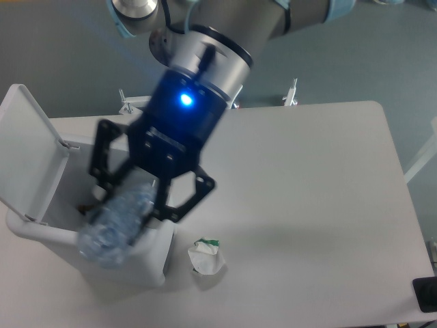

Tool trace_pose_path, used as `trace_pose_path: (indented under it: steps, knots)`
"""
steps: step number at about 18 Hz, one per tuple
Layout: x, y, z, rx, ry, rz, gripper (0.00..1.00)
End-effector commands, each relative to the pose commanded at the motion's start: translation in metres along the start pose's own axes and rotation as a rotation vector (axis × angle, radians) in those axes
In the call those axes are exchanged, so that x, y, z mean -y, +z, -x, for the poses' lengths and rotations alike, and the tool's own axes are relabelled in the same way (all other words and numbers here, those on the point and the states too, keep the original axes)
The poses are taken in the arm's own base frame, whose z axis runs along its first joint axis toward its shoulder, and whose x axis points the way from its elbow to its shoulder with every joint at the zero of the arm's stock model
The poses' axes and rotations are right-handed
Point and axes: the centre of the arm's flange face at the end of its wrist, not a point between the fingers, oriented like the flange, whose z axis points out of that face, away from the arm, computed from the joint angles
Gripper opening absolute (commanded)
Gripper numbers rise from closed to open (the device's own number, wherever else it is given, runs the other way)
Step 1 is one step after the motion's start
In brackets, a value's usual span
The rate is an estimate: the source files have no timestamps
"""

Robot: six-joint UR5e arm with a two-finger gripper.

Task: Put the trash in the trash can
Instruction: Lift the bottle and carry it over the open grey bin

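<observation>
My gripper point(140, 181) is raised close to the camera, above the open trash can point(27, 229), and is shut on the crushed clear plastic bottle point(116, 222). The bottle hangs tilted over the can's front right part, blurred by motion. The can's lid point(24, 147) stands flipped up at the left. The gripper and bottle hide most of the can's inside. The small crumpled white wrapper point(206, 256) with a green mark lies on the table just right of the can.
The arm's white base column point(205, 96) stands at the table's back edge. A black object point(425, 294) sits at the table's front right corner. The table's right edge point(399, 178) runs diagonally.
</observation>
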Motion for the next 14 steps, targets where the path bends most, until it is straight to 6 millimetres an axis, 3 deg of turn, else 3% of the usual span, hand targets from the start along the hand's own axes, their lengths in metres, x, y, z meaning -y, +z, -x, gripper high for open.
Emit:
trace_pose_path:
  steps: [5,8,11,12,13,14]
  knots:
    - [-0.051,0.034,-0.017,-0.057,0.039,0.067,0.4]
    - [-0.067,0.038,-0.019,-0.067,0.039,0.087,0.42]
    - [-0.081,0.04,-0.022,-0.077,0.064,0.102,0.49]
    - [-0.085,0.04,-0.023,-0.079,0.07,0.107,0.56]
    - [-0.089,0.04,-0.024,-0.082,0.073,0.111,0.75]
    - [-0.095,0.042,-0.024,-0.085,0.073,0.118,0.83]
